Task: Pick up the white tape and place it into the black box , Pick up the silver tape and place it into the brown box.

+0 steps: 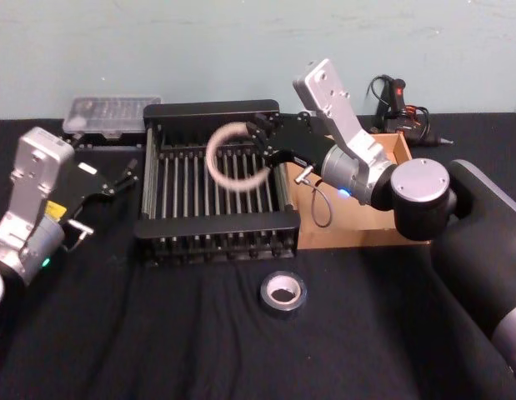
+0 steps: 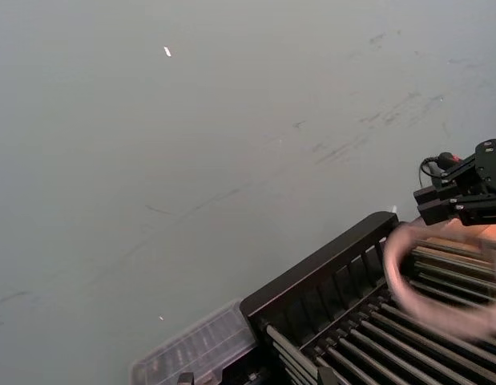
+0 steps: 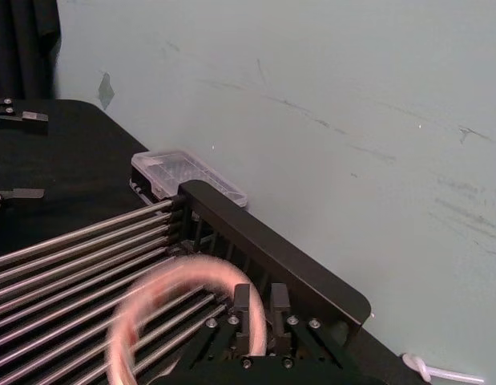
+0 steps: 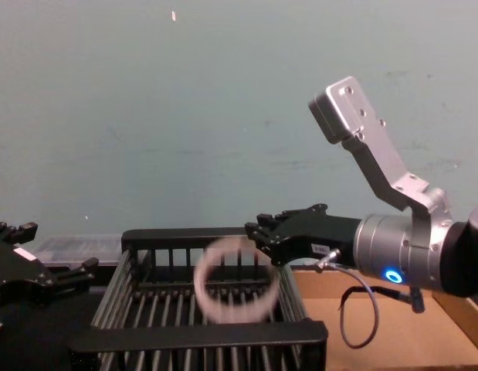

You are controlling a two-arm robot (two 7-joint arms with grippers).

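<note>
The white tape [image 1: 237,158] is a blurred ring in the air over the black box [image 1: 216,223], tilted on edge just above the bars. My right gripper [image 1: 258,140] reaches over the box's right side, open, its fingertips [image 3: 242,298] right beside the ring's upper edge; the ring looks loose from them. The chest view has the ring [image 4: 237,282] below and left of the right gripper [image 4: 260,232]. The silver tape [image 1: 283,292] lies flat on the black cloth in front of the box. Behind my right arm sits the brown box [image 1: 391,225]. My left gripper [image 1: 124,175] is parked open, left of the black box.
A clear plastic case [image 1: 107,112] lies behind the black box's far left corner. A dark tool with cables [image 1: 403,108] sits behind the brown box. A pale wall stands close behind the table. Black cloth in front lies bare around the silver tape.
</note>
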